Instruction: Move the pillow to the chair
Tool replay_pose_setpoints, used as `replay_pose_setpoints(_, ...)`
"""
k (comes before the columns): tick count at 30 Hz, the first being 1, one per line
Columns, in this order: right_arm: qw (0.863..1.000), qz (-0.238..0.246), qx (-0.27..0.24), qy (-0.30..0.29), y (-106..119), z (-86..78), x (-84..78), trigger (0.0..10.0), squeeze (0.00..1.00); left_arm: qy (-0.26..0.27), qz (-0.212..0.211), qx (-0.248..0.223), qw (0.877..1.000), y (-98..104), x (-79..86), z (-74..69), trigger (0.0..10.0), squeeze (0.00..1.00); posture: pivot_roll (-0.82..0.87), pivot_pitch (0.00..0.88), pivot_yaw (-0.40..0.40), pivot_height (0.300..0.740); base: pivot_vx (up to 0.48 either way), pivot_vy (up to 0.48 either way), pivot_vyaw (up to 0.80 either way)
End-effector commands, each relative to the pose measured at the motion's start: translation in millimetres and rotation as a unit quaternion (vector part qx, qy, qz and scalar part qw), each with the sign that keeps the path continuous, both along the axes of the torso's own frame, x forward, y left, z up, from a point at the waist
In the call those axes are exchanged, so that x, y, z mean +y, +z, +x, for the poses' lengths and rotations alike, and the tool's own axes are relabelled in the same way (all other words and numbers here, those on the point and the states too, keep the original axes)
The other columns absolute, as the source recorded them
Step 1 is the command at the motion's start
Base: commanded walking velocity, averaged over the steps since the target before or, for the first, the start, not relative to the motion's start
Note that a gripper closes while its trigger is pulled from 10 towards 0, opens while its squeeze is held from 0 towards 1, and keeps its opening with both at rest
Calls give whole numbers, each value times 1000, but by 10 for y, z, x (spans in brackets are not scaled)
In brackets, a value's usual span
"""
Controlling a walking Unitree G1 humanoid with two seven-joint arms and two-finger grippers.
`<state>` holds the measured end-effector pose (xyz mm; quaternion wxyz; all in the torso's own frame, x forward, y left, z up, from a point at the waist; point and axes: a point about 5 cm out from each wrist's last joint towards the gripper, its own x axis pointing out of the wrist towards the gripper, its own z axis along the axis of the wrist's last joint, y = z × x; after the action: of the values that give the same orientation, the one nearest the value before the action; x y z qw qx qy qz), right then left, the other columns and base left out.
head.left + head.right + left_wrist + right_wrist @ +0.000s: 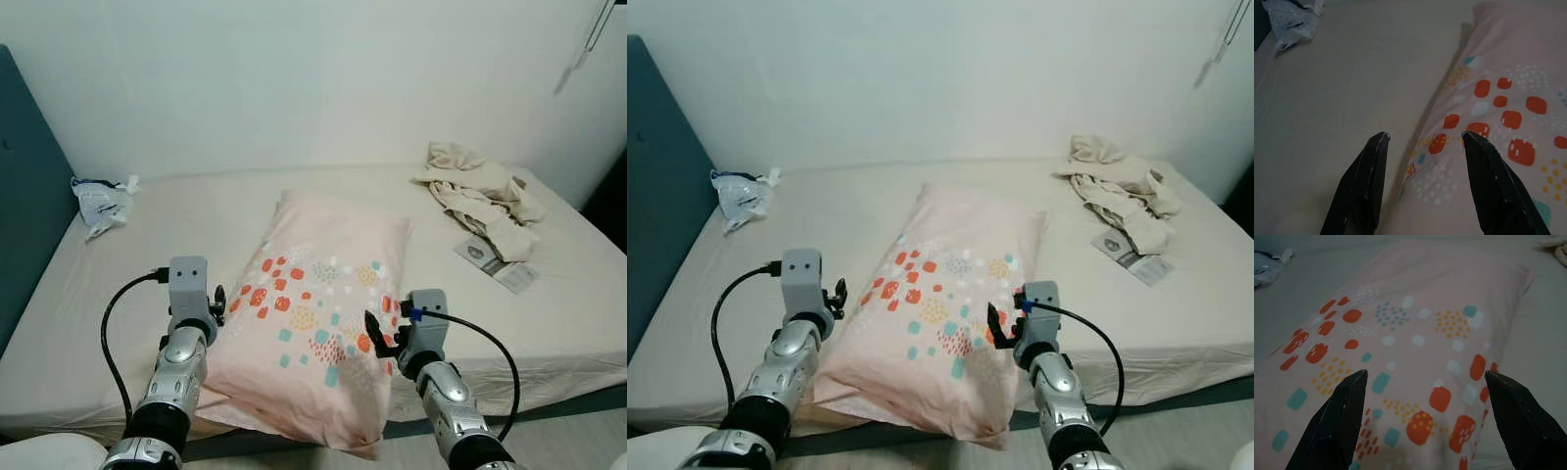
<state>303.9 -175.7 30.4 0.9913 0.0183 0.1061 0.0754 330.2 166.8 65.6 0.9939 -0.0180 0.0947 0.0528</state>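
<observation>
A pale pink pillow [318, 313] with red, teal and orange dots lies lengthwise on the bed, its near end hanging over the front edge. My left gripper [217, 305] stands open at the pillow's left edge; in the left wrist view its fingers [1371, 171] straddle that edge, one over the sheet, one over the pillow [1508, 98]. My right gripper [380, 333] hovers open over the pillow's right near part, and its fingertips [1344, 406] spread wide above the dotted cover [1420, 323].
The bed [196, 225] carries a crumpled white bag [101, 203] at the far left, a heap of beige cloth [485, 196] at the far right and a paper leaflet [498, 262] beside it. A teal headboard [24, 176] rises on the left; a white wall stands behind.
</observation>
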Motion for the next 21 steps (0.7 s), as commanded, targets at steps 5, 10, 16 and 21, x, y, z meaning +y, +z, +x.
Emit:
replay_pose_setpoints(5, 1000, 0, 4, 5, -7, 3, 34, 10000, 0, -6, 5, 8, 1000, -21, -4, -2, 10000, 0, -69, 52, 19, 740, 0, 0, 0)
replay_pose_setpoints(10, 1000, -2, 3, 7, -11, -3, 45, 10000, 0, -12, 7, 5, 1000, -12, -20, 1, 10000, 0, -71, 51, 19, 740, 0, 0, 0)
replay_pose_setpoints(16, 1000, -6, 3, 10, -16, -11, 41, 10000, 0, -45, -20, -18, 999, 30, -102, -7, 10000, 0, -75, 41, 16, 740, 137, 0, 0)
replay_pose_setpoints(21, 1000, -8, 2, 10, -7, -3, 32, 10000, 0, -34, -9, -19, 999, 37, -93, 3, 10000, 0, -73, 33, 12, 740, 366, 0, 0)
